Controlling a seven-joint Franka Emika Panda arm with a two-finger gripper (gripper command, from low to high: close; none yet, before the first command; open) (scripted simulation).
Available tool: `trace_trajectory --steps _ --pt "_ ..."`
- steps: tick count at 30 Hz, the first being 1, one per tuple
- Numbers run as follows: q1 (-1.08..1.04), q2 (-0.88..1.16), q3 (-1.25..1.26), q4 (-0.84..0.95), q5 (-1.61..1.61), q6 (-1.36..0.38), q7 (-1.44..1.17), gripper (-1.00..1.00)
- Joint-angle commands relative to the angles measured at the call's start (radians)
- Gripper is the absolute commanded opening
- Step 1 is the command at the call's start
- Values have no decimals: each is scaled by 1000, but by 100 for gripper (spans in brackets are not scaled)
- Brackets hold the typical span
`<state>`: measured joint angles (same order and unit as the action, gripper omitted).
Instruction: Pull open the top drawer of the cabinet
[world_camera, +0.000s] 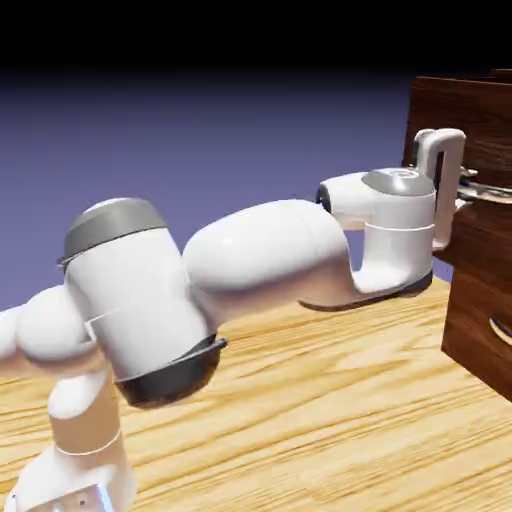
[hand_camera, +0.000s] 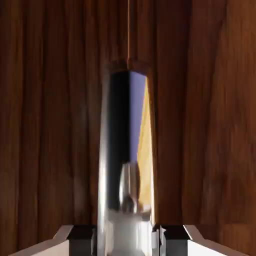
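Your gripper (hand_camera: 127, 237) is clamped tight on the silver handle (hand_camera: 127, 150) of the top drawer (world_camera: 470, 120). In the hand view the mirrored bar fills the gap between the 2 grey fingertips (hand_camera: 82, 239), with the wood grain of the drawer front close behind it. In the exterior view the hand reaches level into the cabinet (world_camera: 480, 290), which stands at the right edge of the table (world_camera: 300, 420), and the top drawer sits at its upper front, above the lower drawer with its own curved handle (world_camera: 500, 330).

The drawer front appears to stand a little proud of the panel below, though from this angle you cannot be sure how far out it is.

The step in hand is the pull, so judge it this way:

1. Keep the grip closed; a polished bar may slip if you ease off.
2. Draw the hand straight back along the drawer's travel, away from the cabinet face, not sideways or downward.
3. Hold the wrist level so the bar does not twist between the pads.
4. Move steadily rather than jerking, since a snatch could break the hold.
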<state>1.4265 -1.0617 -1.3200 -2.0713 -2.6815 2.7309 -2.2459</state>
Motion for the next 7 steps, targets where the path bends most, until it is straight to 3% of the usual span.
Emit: trace_trajectory --steps 1,4,5,7 --pt "-36 -4 20 -34 3 -2 2 -100" --pt "-118 -15 66 -109 11 -5 6 -100" --pt "-118 -15 66 -109 11 -5 6 100" --pt "-154 -22 85 -140 17 -3 6 100"
